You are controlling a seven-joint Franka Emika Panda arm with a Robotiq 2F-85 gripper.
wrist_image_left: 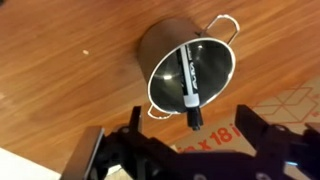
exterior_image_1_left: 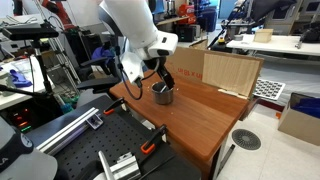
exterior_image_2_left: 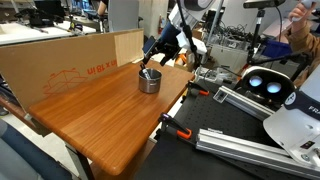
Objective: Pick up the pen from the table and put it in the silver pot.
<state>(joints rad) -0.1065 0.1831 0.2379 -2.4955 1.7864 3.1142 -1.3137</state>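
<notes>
The silver pot [wrist_image_left: 158,52] stands upright on the reddish-brown table [wrist_image_left: 60,70], seen from above in the wrist view. The pen [wrist_image_left: 188,84], black with a whitish section, leans inside the pot with its dark tip sticking out over the rim. My gripper [wrist_image_left: 191,116] hovers just above the pot. Its fingers are spread wide on either side of the pen tip and do not touch it. Both exterior views show the gripper [exterior_image_1_left: 157,82] [exterior_image_2_left: 152,62] right over the pot [exterior_image_1_left: 163,94] [exterior_image_2_left: 149,82] near the far end of the table [exterior_image_1_left: 200,118] [exterior_image_2_left: 100,112].
A cardboard box wall [exterior_image_1_left: 230,72] [exterior_image_2_left: 60,58] stands along the table edge close behind the pot. Clamps [exterior_image_2_left: 176,128] grip the edge of the black board beside the table. A metal rail and equipment [exterior_image_1_left: 70,128] sit beside the table.
</notes>
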